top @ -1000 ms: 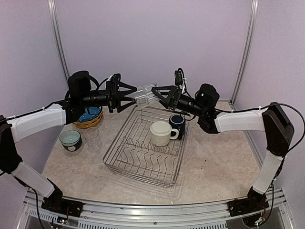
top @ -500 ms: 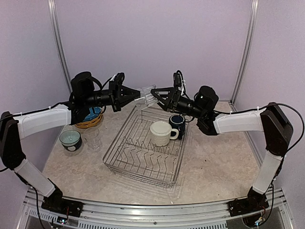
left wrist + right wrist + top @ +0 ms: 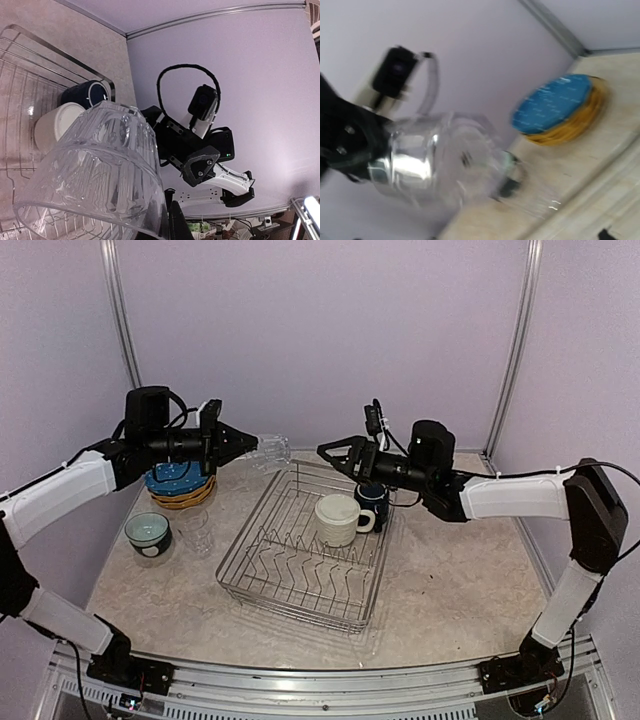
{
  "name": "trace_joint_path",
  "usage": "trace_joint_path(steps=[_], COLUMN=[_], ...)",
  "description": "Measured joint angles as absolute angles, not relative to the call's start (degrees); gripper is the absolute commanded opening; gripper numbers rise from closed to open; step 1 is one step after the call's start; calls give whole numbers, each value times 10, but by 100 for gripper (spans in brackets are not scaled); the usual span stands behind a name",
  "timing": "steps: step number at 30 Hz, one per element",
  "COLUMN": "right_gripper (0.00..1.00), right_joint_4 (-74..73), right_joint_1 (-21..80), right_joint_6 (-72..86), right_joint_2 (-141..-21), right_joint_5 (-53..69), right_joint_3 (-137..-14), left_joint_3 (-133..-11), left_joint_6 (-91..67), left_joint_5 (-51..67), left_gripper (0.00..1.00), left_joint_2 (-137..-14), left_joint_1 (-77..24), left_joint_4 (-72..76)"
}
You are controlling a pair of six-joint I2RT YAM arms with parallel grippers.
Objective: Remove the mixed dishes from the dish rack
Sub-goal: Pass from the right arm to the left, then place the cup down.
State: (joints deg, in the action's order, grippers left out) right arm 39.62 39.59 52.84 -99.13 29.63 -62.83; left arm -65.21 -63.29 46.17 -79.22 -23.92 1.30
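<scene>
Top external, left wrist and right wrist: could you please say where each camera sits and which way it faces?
Top external: above and behind the bases, looking down at the dish rack; both arms show.
Left wrist: on the left arm, looking past its held glass tumbler toward the right gripper; only a sliver of own finger shows.
Right wrist: on the right arm, facing the left gripper and plate stack; blurred, own fingers barely in frame.
Shared: both wrist views show the glass tumbler.

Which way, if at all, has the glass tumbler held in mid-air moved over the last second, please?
Yes. The glass tumbler has moved left with the left gripper, from over the dish rack's far edge to left of its far-left corner.
</scene>
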Motion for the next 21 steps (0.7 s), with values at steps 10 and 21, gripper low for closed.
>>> trace_joint_path(steps=[10, 21], right_gripper=[100, 100], right_joint_4=[119, -3], right_joint_1=[391, 391], right_joint_6=[354, 285], right_joint_2=[-895, -864], right_joint_5=[173, 98], right_joint_3=[-629, -629], left_joint_3=[-784, -828], left_joint_6=[-451, -378], left_joint_5=[229, 53], left_gripper=[0, 0], left_joint_2=[-779, -886], left_joint_1=[-202, -193], left_joint_4=[-422, -622])
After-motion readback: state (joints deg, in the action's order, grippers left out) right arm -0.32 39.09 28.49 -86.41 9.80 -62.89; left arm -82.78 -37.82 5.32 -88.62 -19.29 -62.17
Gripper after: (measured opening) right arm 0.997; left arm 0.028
